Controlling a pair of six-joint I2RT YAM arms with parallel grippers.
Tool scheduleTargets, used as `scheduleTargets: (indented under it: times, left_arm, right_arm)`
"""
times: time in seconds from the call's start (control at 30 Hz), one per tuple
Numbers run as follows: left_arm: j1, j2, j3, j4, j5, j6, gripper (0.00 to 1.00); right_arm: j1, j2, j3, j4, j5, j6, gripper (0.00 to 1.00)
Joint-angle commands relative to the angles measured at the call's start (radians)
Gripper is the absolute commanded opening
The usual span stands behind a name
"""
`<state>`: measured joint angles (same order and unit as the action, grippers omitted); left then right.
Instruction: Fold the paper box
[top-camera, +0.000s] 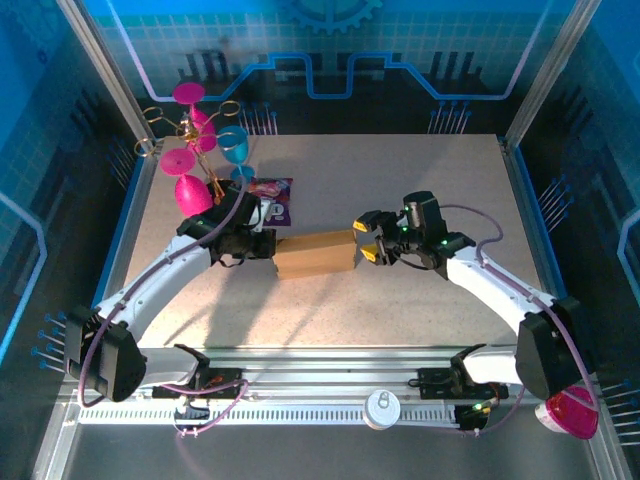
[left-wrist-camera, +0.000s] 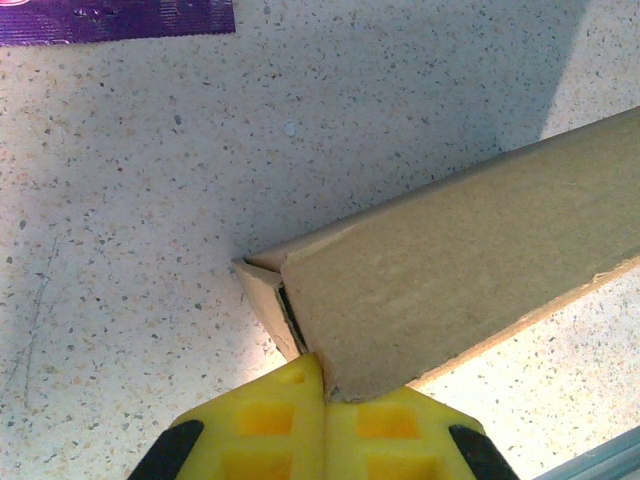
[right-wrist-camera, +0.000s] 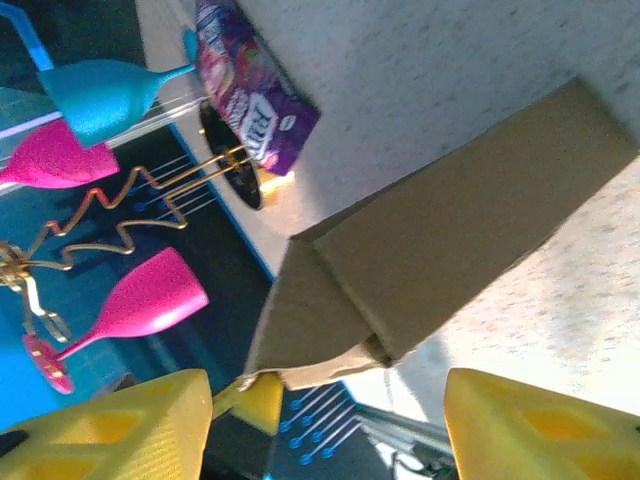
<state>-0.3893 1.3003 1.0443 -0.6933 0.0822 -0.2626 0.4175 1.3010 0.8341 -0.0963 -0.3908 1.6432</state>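
Box location: the box (top-camera: 315, 255) lies mid-worktop (top-camera: 420, 320), long axis running left to right, one end at each hand.
Left hand: the left hand (top-camera: 262, 245) is clenched, its pads (left-wrist-camera: 265, 430) meeting with no gap right at the box's lower end corner.
Left hand purpose: judged to be bracing that end so the box cannot slide while the far end is worked.
Right hand: the right hand (top-camera: 368, 242) is released, fingers spread wide to either side of the opposite end and clear of the cardboard.
Right hand purpose: judged to be lined up to press home the end flap (right-wrist-camera: 310, 320), which stands ajar.
Packet: a purple packet (top-camera: 272, 200) lies behind the box, apart from it.
Hard to make out: whether a cardboard edge is nipped between the left pads cannot be told.
Cut off: the left wrist view loses the far end of the box past the frame edge.
Hidden: the underside and the inside of the box.
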Motion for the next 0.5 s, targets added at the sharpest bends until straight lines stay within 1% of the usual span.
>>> scheduleTargets:
  times: [0.0, 0.13, 0.27, 0.4, 0.47]
  left_arm:
    - [-0.014, 0.011, -0.023, -0.069, 0.003, -0.013, 0.05]
    - [-0.014, 0.011, -0.023, -0.068, 0.001, -0.015, 0.05]
    - [-0.016, 0.011, -0.02, -0.069, -0.001, -0.016, 0.05]
    - [-0.016, 0.012, -0.018, -0.069, -0.003, -0.017, 0.05]
    - [-0.017, 0.012, -0.017, -0.07, -0.004, -0.015, 0.05]
  right_arm:
    - [0.017, 0.003, -0.014, 0.146, -0.031, 0.176, 0.64]
    - [0.015, 0.016, -0.045, 0.163, -0.03, 0.192, 0.64]
    - [0.016, 0.038, -0.054, 0.16, -0.062, 0.191, 0.63]
    - [0.013, 0.045, -0.064, 0.153, -0.053, 0.179, 0.61]
    - [0.013, 0.059, -0.064, 0.156, -0.057, 0.172, 0.58]
